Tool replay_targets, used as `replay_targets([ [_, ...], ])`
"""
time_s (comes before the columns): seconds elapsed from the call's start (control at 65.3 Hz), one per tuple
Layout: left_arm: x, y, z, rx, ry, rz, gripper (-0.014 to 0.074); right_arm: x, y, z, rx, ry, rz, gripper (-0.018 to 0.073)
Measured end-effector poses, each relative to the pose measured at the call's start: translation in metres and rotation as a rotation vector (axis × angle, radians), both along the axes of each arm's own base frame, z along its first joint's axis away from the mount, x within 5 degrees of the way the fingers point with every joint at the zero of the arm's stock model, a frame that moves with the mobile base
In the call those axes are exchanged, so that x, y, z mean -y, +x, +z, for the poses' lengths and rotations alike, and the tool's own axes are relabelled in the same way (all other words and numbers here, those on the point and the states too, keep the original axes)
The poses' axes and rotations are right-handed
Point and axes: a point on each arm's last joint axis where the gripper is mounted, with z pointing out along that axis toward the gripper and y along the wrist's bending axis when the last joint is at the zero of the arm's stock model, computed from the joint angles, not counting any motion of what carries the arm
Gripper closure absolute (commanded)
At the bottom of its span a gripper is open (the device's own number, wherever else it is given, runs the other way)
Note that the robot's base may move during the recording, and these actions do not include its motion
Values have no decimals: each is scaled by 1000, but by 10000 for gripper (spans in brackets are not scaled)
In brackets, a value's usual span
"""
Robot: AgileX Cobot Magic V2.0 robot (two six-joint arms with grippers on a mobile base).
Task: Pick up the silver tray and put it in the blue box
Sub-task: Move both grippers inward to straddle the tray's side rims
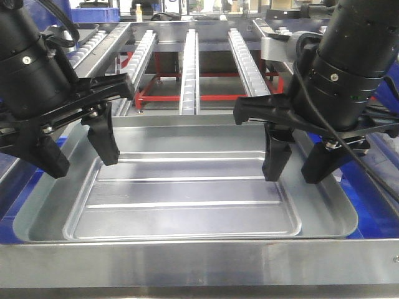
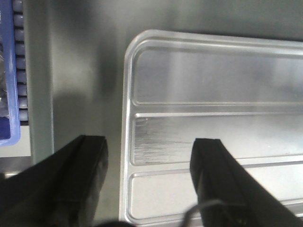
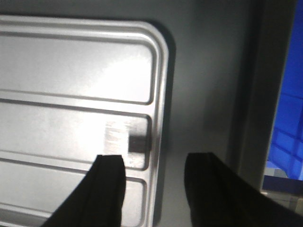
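The silver tray (image 1: 187, 193), shiny with two long raised ribs, lies flat inside a wider dull grey tray (image 1: 330, 215). My left gripper (image 1: 80, 156) is open and straddles the silver tray's left rim (image 2: 127, 142), with one finger outside it and one over its floor. Across the tray, my right gripper (image 1: 298, 171) is also open, straddling the right rim (image 3: 161, 118) the same way. Neither gripper holds anything. Parts of the blue box show at the left (image 1: 7, 187) and right (image 1: 381, 212) edges, beside the grey tray, and in both wrist views (image 2: 7, 94) (image 3: 289, 118).
Behind the trays run several roller conveyor rails (image 1: 189, 68) over a red frame (image 1: 162, 96). A brushed metal ledge (image 1: 199, 265) crosses the front. Rollers (image 2: 19, 71) sit beside the grey tray's left wall.
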Motion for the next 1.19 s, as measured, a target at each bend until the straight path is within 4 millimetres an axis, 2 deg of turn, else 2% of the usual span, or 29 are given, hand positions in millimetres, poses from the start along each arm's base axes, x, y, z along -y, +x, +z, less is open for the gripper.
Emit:
replay_targets([
  [0.153, -2, -1, -1, -8, 35, -16, 302, 0, 0, 1, -9, -8, 2, 144],
  [0.352, -5, -3, -2, -36, 61, -6, 302, 2, 0, 11, -73, -49, -46, 144],
  [0.551, -2, 0, 8, -16, 123, 41, 302, -4, 4, 23, -33, -79, -80, 144],
  [0.765, 10, -1, 15, 3, 90, 57, 302, -10, 9, 3, -84, -113, -79, 144],
  [0.919, 12, 3, 2, -34, 114, 61, 302, -11, 12, -9, -113, -130, -82, 144],
  [1.194, 16, 7, -24, -108, 171, 54, 302, -12, 13, -13, -120, -133, -83, 144],
])
